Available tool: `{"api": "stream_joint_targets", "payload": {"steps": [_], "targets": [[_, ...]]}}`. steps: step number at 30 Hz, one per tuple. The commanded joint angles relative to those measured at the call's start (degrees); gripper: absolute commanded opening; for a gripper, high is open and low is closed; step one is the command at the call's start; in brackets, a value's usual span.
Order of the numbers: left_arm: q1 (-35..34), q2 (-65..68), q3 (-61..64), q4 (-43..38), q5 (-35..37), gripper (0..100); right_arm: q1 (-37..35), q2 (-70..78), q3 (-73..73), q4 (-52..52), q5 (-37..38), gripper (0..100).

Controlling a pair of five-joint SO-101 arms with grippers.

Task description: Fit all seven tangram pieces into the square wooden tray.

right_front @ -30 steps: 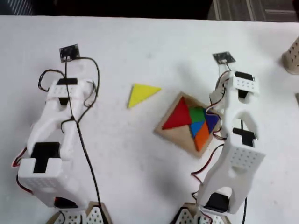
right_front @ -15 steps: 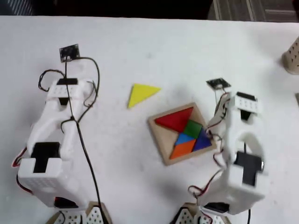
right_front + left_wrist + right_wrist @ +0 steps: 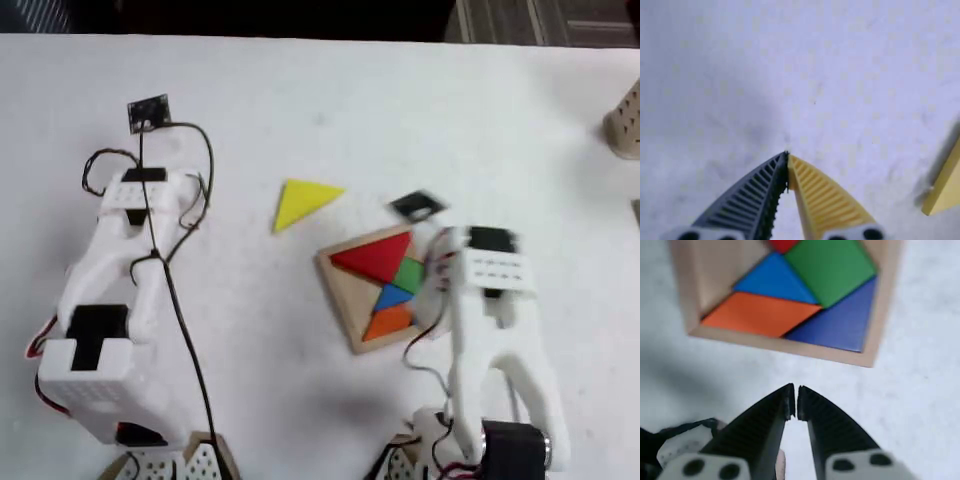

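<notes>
Wooden tray (image 3: 343,292): I see it between the desk's middle and its right edge. It holds a red triangle (image 3: 375,258), green square (image 3: 408,272), blue triangle (image 3: 392,296), orange piece (image 3: 388,320) and dark blue piece (image 3: 840,325).
Yellow triangle (image 3: 303,200): loose on the desk, near the tray, not touching.
Right gripper (image 3: 793,401): jaws together, empty, just off the tray's rim; its arm hides the tray's right side.
Left gripper (image 3: 787,162): jaws together, empty.
Perforated tan object (image 3: 626,124): right edge.

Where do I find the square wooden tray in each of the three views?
High view: the square wooden tray lies between the yellow triangle and the right arm.
Right wrist view: tray just beyond the shut right gripper.
Left wrist view: the yellow triangle's edge instead.
Shared landmark: white table.
</notes>
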Motion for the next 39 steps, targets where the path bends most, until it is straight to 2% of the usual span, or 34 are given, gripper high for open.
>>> {"api": "stream_joint_targets", "payload": {"steps": [1,8,15,24,39], "targets": [[0.8,-0.4,-1.5,-1.1,-0.6,2,-7.4,-0.7,-0.4,-2.6,-3.9,1.9],[0.8,-0.4,-1.4,-1.2,-0.6,2,-14.3,4.1,-0.2,-22.2,-15.1,1.9],[0.8,-0.4,-1.6,-1.3,-0.6,2,-17.8,15.6,-0.5,-32.2,-16.1,1.9],[0.8,-0.4,-1.4,-1.3,-0.6,2,-11.8,20.6,-4.7,-27.6,-16.1,1.9],[0.8,-0.4,-1.4,-1.3,-0.6,2,-10.3,19.9,-4.8,-23.6,-16.1,1.9]]}}
